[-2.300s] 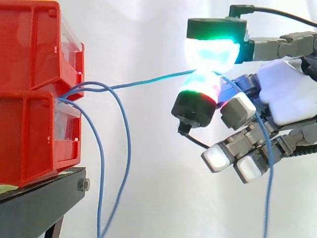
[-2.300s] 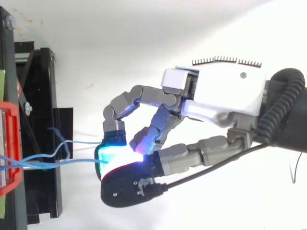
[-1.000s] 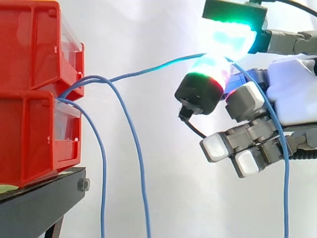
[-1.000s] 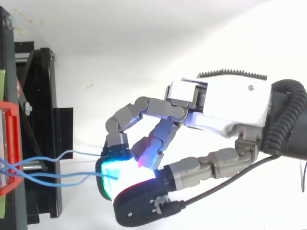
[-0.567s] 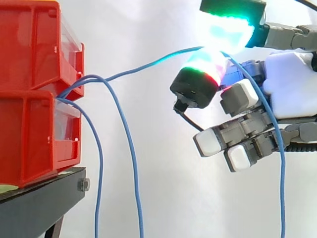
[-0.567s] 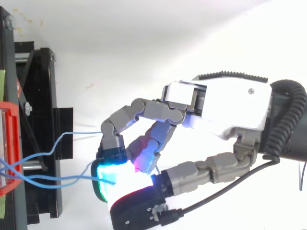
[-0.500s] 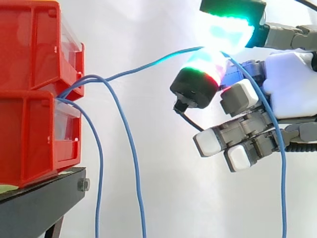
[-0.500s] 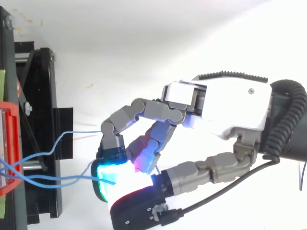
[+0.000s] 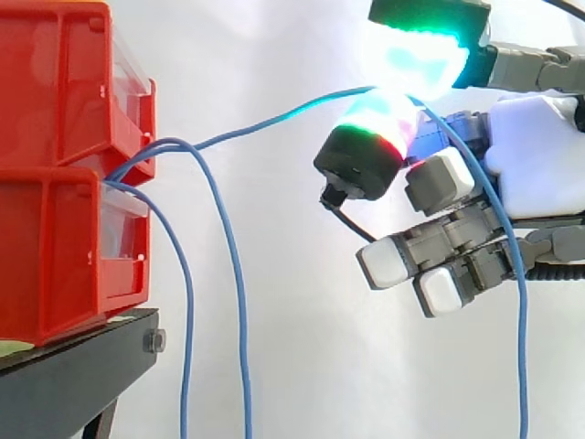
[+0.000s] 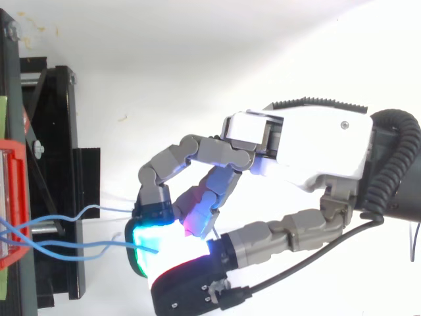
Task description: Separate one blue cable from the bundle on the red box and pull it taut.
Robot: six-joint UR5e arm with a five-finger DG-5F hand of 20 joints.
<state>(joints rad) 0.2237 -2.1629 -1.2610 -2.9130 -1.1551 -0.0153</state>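
Two stacked red bins [image 9: 69, 165] stand at the left on a black stand; their red edge shows in the top view [image 10: 12, 204]. Thin blue cables come out between them. One blue cable [image 9: 265, 126] runs up and right from the bins to my hand [image 9: 535, 155], pinched between a glowing cyan pad above and a green-red pad below. Past the pinch it drapes down over the hand [image 9: 521, 329]. Two other blue cables [image 9: 239, 311] hang in loops below the bins. From above, the held cable [image 10: 92, 247] reaches the glowing pads of the hand [image 10: 309, 148].
The black stand [image 9: 73, 375] carries the bins, and its frame [image 10: 59, 184] lies at the left in the top view. A white curtain backs the work.
Over the last two seconds my hand rose a little with the pinched cable, which now slopes upward. In the last half second the hand stayed still; the loose hanging cables swung slightly.
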